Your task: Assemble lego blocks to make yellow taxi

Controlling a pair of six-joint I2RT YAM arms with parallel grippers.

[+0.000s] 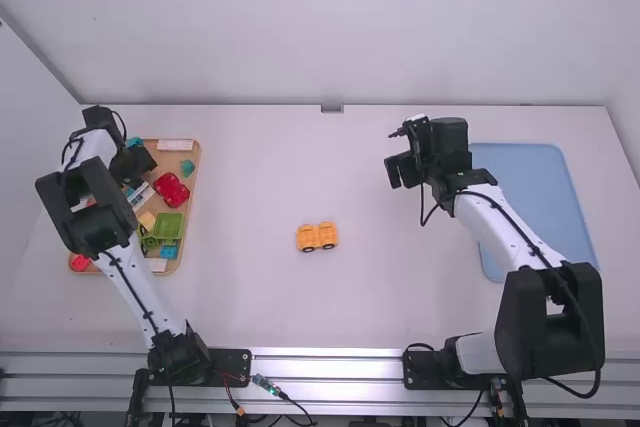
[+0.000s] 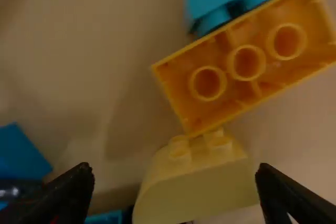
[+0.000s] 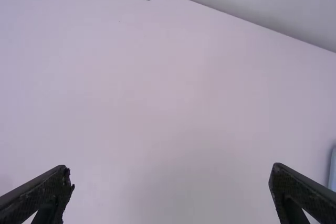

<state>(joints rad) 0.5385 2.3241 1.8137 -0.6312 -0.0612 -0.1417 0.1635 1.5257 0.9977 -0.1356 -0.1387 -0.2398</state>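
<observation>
Left, a shallow wooden tray (image 1: 163,160) lies beneath the spread left gripper (image 2: 173,174); the right gripper (image 3: 171,171) gapes farther right. The yellow wheeled plastic base (image 1: 317,236) sits mid-table. Probably best to straddle the pale-yellow rounded block (image 2: 194,192) evenly before closing.

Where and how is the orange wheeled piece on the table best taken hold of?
Probably from straight above, pinching the orange wheeled piece by its two long sides, above the wheels: its body is longer than wide, wheels down, and nothing covers its top.
</observation>
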